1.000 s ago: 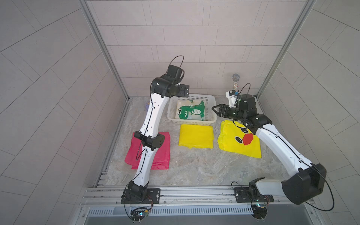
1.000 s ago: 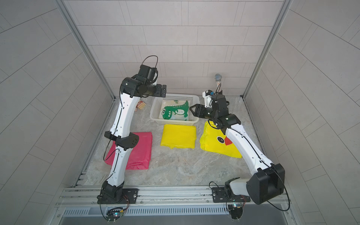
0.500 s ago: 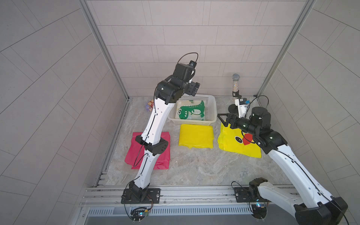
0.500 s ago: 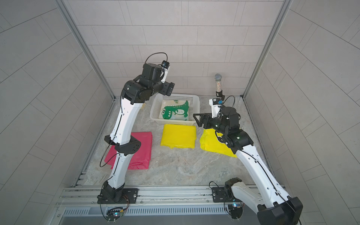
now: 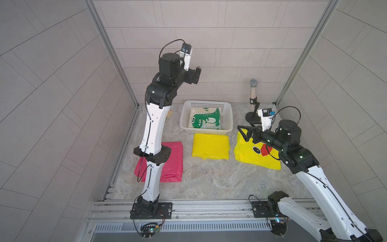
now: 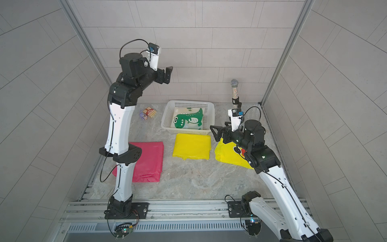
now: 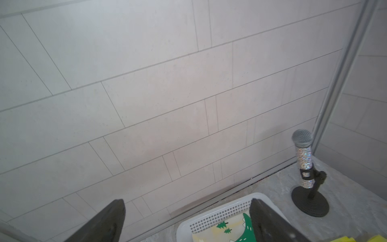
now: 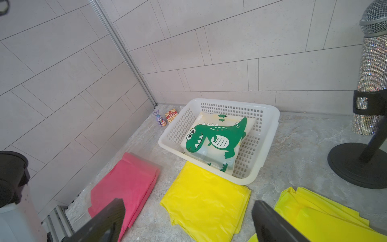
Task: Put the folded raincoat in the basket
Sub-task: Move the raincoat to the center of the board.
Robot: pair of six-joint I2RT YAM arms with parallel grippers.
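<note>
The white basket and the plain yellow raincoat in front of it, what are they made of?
The basket looks like moulded plastic: white, slightly glossy, with grid holes and a rolled rim. The plain yellow raincoat looks like thin plastic film, maybe vinyl: it shines and creases sharply.

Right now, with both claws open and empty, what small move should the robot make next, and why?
Probably keep drawing both arms back from the basket. Their jaws stand open and hold nothing. The white perforated plastic basket already holds the folded green-dinosaur raincoat.
</note>
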